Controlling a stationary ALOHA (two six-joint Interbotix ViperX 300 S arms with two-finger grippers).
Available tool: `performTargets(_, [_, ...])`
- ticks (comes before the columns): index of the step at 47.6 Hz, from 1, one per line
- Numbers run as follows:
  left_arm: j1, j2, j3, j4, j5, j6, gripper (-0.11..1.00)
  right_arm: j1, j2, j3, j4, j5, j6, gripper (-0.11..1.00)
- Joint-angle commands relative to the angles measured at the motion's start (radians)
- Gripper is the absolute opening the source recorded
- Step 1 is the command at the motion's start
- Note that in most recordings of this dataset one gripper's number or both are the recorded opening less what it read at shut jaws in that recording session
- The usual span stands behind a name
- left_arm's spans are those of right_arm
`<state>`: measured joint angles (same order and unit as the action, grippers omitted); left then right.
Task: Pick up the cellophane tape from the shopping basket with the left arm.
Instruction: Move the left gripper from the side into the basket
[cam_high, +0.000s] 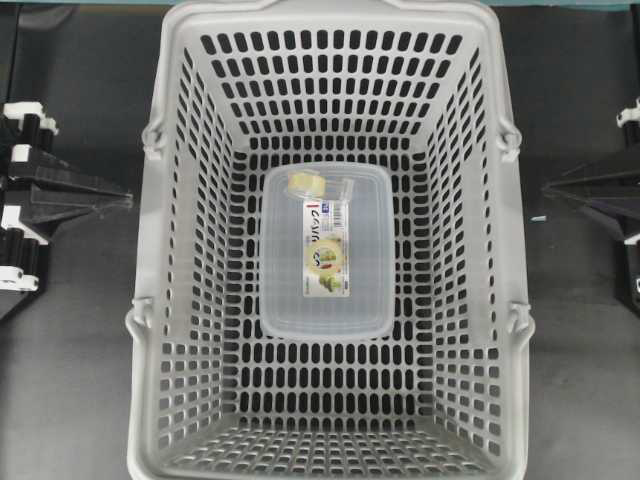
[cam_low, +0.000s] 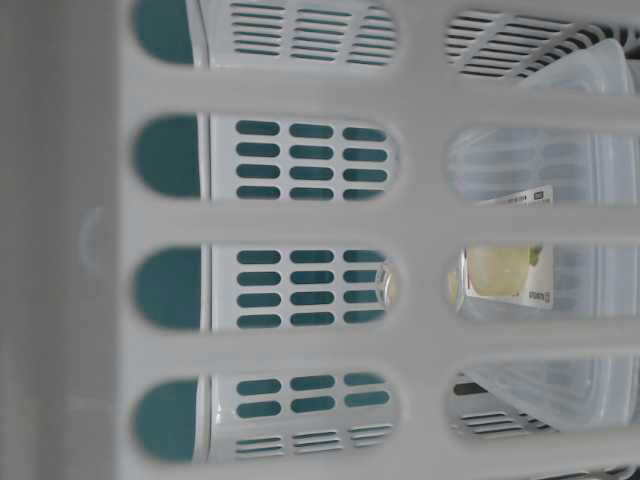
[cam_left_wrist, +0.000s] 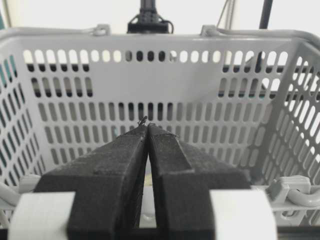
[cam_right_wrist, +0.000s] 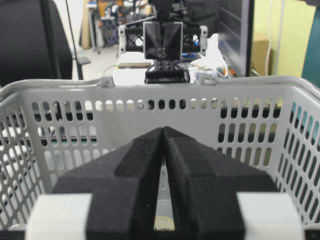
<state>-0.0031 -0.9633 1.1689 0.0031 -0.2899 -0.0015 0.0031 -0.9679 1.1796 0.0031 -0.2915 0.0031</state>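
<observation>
Cellophane tape (cam_high: 308, 183): small pale-yellow translucent roll in clear plastic holder; stands on edge on lid of frosted rectangular box (cam_high: 325, 300), at box's far left corner in overhead view; holder's clear tail points right. Shopping basket (cam_high: 170, 300): large, light-grey plastic; rows of oval slots in walls and floor; grey hinged handles folded down outside long rims; upright on dark desk (cam_high: 70, 380), centred between arms. Left arm (cam_high: 50, 195): black; parked outside basket's left wall; pincer (cam_left_wrist: 146, 128) closed, level, aimed at that wall, apart from it.

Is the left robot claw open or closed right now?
Closed. In its wrist view the left gripper has both black fingers pressed together, holding nothing, outside the shopping basket.
</observation>
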Motion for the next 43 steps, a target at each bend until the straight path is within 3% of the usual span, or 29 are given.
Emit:
performTargets(1, [0.008, 0.014, -0.048, 0.04, 0.055, -0.026, 0.06, -0.002, 0.009, -0.014, 0.003, -0.005, -0.002, 0.01])
performTargets(5, [0.008, 0.025, -0.107, 0.04, 0.16, -0.048, 0.0, 0.0, 0.005, -0.012, 0.003, 0.015, 0.003, 0.08])
performTargets(9, [0.006, 0.041, -0.17, 0.04, 0.256, -0.052, 0.0, 0.003, 0.0, -0.017, 0.005, 0.052, 0.006, 0.01])
performTargets(33, [-0.012, 0.354, -0.609, 0.041, 0.73, -0.048, 0.0, 0.023, -0.008, -0.075, 0.005, 0.29, 0.009, 0.03])
performTargets(38, [-0.009, 0.426, -0.676, 0.04, 0.81, -0.048, 0.0, 0.023, -0.009, -0.075, 0.005, 0.298, 0.012, 0.13])
performTargets(43, [-0.009, 0.506, -0.739, 0.041, 0.894, -0.048, 0.0, 0.023, -0.011, -0.077, 0.003, 0.296, 0.014, 0.37])
